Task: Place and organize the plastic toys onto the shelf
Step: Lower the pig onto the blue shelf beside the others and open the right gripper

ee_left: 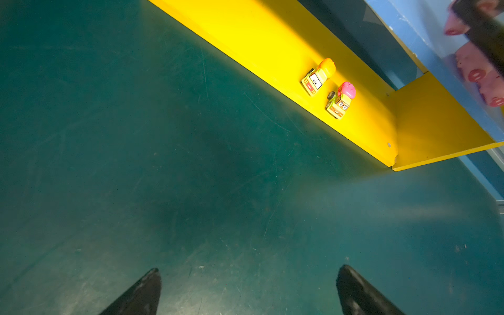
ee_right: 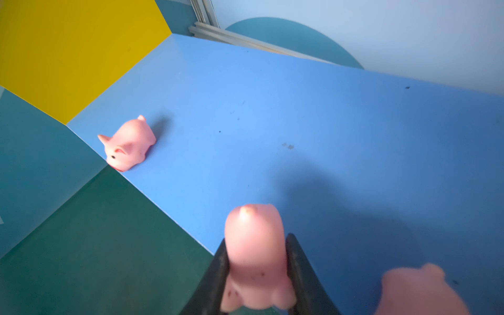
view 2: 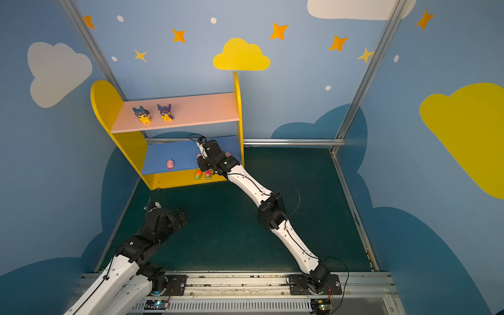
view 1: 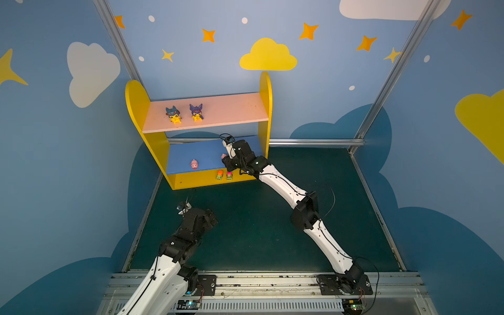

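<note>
The shelf (view 1: 266, 114) stands at the back left of the green table. Two hooded yellow figurines (view 1: 173, 114) (view 1: 196, 111) stand on its pink upper board. Both cars (view 1: 219, 174) (view 1: 229, 175) sit on the yellow base, also in the left wrist view (ee_left: 318, 77) (ee_left: 341, 100). One pink pig (ee_right: 128, 144) lies near the blue board's front edge. My right gripper (ee_right: 256, 240) is shut on a second pink pig (ee_right: 253, 259), just above the blue board (ee_right: 300, 109). A third pig (ee_right: 417, 291) is beside it. My left gripper (ee_left: 249, 268) hangs open over bare table.
Blue walls with aluminium posts (view 1: 392, 76) close in the table (view 1: 272, 231) on three sides. The right arm (view 1: 289, 188) stretches diagonally from its base to the shelf. A metal rail (view 1: 245, 283) runs along the front edge.
</note>
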Action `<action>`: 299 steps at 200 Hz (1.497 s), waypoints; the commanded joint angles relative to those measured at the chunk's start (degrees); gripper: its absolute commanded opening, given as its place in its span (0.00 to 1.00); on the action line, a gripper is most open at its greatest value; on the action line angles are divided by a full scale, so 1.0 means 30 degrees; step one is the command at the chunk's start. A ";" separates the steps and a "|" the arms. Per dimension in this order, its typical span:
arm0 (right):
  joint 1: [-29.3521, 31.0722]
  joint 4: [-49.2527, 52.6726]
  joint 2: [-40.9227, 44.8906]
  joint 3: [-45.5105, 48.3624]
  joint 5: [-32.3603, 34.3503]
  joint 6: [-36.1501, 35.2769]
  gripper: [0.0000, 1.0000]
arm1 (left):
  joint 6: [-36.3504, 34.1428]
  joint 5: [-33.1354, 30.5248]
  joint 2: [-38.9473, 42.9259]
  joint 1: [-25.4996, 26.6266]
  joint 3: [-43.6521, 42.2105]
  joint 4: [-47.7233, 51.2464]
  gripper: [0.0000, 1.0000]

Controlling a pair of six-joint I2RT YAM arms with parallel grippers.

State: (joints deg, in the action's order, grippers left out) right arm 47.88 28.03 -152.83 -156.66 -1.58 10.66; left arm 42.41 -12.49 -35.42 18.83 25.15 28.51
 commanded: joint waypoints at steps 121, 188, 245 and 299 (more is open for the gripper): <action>-0.0130 -0.0557 -0.0601 -0.0665 -0.0281 0.0315 0.41 | -0.0249 0.0032 -0.0480 -0.0240 -0.0120 -0.0597 1.00; -0.0074 -0.0225 -0.0376 -0.0661 -0.0527 0.0424 0.46 | -0.0281 0.0004 -0.0323 -0.0282 -0.0091 -0.0615 1.00; 0.0242 0.0302 0.0183 -0.0188 -0.0527 0.0576 0.56 | -0.0222 0.0150 0.0362 -0.0328 -0.0149 -0.0206 1.00; 0.0534 0.0584 0.0518 0.0005 -0.0382 0.0607 0.56 | -0.0222 0.0267 0.0988 -0.0306 -0.0267 -0.0055 1.00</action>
State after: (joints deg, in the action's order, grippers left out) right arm 48.77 27.70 -153.84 -156.75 -2.68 11.77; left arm 42.22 -12.03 -33.10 18.11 25.02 27.22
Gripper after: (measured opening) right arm 0.558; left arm 0.998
